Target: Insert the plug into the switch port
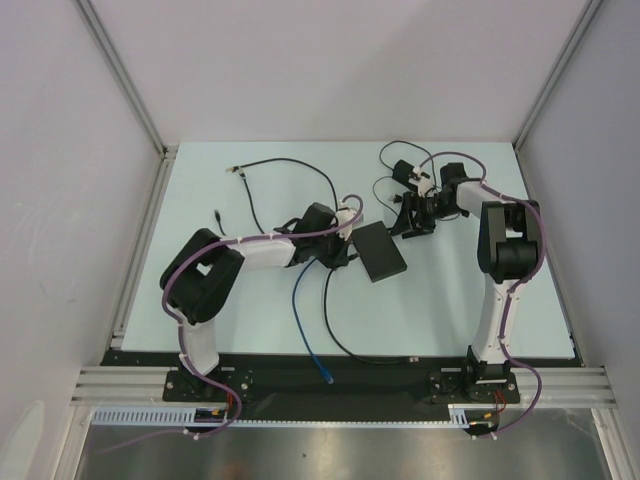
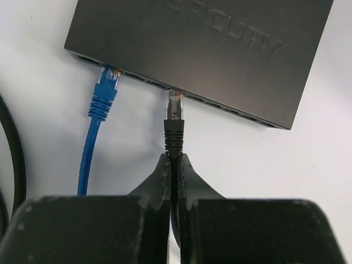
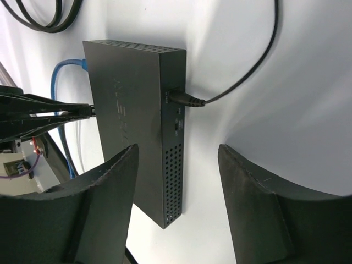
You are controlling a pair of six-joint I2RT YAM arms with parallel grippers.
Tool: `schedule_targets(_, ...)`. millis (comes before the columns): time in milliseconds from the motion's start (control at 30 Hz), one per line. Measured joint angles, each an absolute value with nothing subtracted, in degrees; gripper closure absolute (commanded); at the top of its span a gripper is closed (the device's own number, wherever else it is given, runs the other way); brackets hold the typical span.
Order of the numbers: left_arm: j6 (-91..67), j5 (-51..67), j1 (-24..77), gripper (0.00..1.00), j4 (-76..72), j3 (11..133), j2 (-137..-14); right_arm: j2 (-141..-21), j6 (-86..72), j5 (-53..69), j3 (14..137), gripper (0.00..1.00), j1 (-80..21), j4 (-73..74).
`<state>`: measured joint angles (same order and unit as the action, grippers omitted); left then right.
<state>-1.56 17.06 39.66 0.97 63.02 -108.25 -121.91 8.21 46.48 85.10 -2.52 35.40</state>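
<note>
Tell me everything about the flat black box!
The switch is a thin, flat, matte-black box with raised letters on top. It lies flat on the white table. One long edge has a row of ports; the opposite edge has vent holes and a thin black cord plugged in. A blue plug sits in one port. The black plug, pinched by the left tool, has its tip at another port.

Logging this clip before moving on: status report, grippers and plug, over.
Left gripper shut on black plug, tip at switch port mouth, seating unclear. Right gripper open, near switch's end. Blue plug in another port, not in the way.
</note>
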Motion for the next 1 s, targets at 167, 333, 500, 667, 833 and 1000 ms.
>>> schedule_targets(167,-1.5,17.6,39.6,1.00,-1.7,61.4,-108.0,-122.8,8.6,48.0,86.0,0.39,-2.5,36.8)
schedule_targets(333,-0.9,18.2,39.6,1.00,-3.0,60.8,-108.0,-124.2,8.7,50.3,86.8,0.44,-2.6,38.3)
schedule_targets(500,3.2,18.2,39.6,1.00,-5.1,59.5,-108.0,-126.3,9.1,53.3,88.1,0.48,-2.8,40.7)
schedule_targets(667,7.1,18.0,39.6,1.00,-6.8,58.8,-108.0,-127.7,9.2,55.1,89.0,0.49,-3.2,42.8)
schedule_targets(833,10.0,17.0,39.7,1.00,-7.8,58.8,-108.1,-128.5,9.6,55.3,90.1,0.50,-3.1,43.7)
schedule_targets(1000,13.6,16.1,40.0,1.00,-8.4,58.8,-108.7,-129.3,10.3,55.5,91.4,0.51,-3.1,44.9)
